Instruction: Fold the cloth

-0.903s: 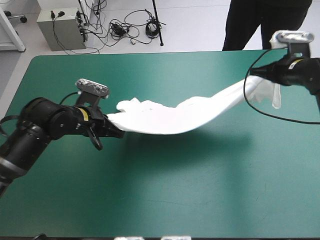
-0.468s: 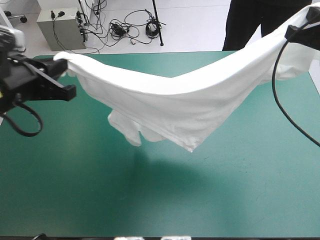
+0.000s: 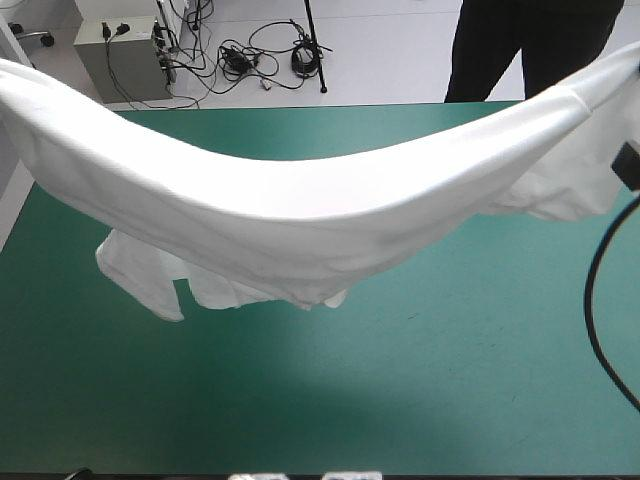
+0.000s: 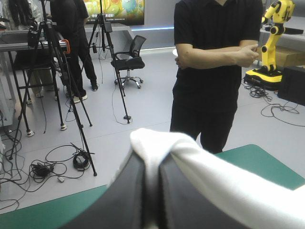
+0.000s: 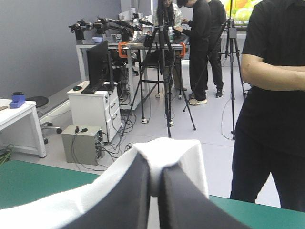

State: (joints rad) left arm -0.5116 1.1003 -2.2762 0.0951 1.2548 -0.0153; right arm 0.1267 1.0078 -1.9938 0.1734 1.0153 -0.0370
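Note:
The white T-shirt (image 3: 300,205) hangs lifted above the table, stretched in a wide sagging band from the far left to the far right. A sleeve and loose folds (image 3: 150,280) dangle below it on the left. My left gripper (image 4: 152,164) is shut on the T-shirt (image 4: 214,179), with cloth bunched over its black fingertips and running off to one side. Held up at the same height, my right gripper (image 5: 155,172) is shut on the T-shirt (image 5: 178,155). Only a dark edge of my right gripper shows in the high view, where the cloth runs out at both sides.
The teal-green table (image 3: 420,400) lies well below the hanging cloth, its near half in plain sight. The far edge (image 3: 330,106) shows just above the band's lowest sag.
Both arms have risen and spread further, so the T-shirt hangs higher and wider. The left gripper has gone out of the high view, and the dangling folds have shifted left.

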